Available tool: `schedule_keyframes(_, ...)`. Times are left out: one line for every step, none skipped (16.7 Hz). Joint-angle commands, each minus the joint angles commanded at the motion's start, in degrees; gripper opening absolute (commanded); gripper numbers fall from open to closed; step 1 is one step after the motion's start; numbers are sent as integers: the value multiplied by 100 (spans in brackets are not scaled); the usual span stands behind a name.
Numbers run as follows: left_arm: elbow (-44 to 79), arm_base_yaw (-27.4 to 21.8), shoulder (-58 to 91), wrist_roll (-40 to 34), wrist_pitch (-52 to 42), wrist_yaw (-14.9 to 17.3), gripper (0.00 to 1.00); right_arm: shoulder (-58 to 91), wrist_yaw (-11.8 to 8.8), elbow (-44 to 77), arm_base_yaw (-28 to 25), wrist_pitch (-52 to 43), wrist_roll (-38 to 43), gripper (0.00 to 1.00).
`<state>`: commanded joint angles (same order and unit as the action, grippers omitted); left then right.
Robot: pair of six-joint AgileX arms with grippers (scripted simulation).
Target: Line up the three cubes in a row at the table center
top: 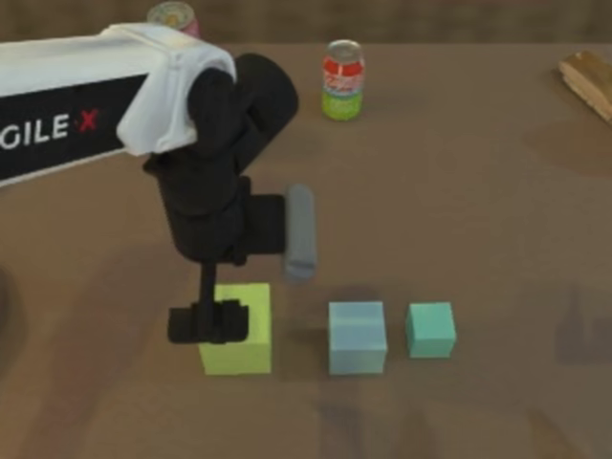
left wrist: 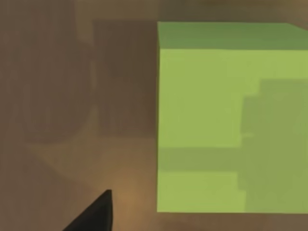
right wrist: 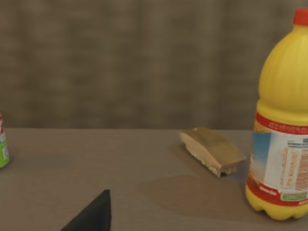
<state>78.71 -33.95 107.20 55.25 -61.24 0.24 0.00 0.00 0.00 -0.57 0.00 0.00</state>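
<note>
Three plain matte cubes sit in a row on the broad flat brown matte table (top: 497,191), slightly toward 6 o'clock of centre in the top view: the large yellow-green cube (top: 244,335), then at its 3 o'clock the mid-sized pale light-blue cube (top: 358,337), then the small teal-green cube (top: 430,330). The gap between yellow-green and blue looks wider than the gap between blue and teal. The left gripper (top: 207,322) hangs over the 9 o'clock edge of the yellow-green cube; the left wrist view shows that cube (left wrist: 202,120) close beneath, offset to one side, with only one dark fingertip (left wrist: 96,214) in view. I cannot tell whether this pincer is spread or pressed together, or whether it touches the cube. The right arm is out of the top view; its wrist camera looks across the table at a yellow plastic bottle (right wrist: 281,120), a wooden brush (right wrist: 211,150) and the edge of a can (right wrist: 3,144), and its pincer state is also unreadable. Risks, as I judge them: the gripper sits off-centre, so a descent or lateral move could clip the cube's edge and rotate or shove it out of line; a push toward 3 o'clock could knock it into the blue cube.
</note>
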Motion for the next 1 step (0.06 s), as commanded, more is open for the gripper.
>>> schedule_keyframes(11,1,-10,-1,-15,0,100,0,0,0,0,0,0,100)
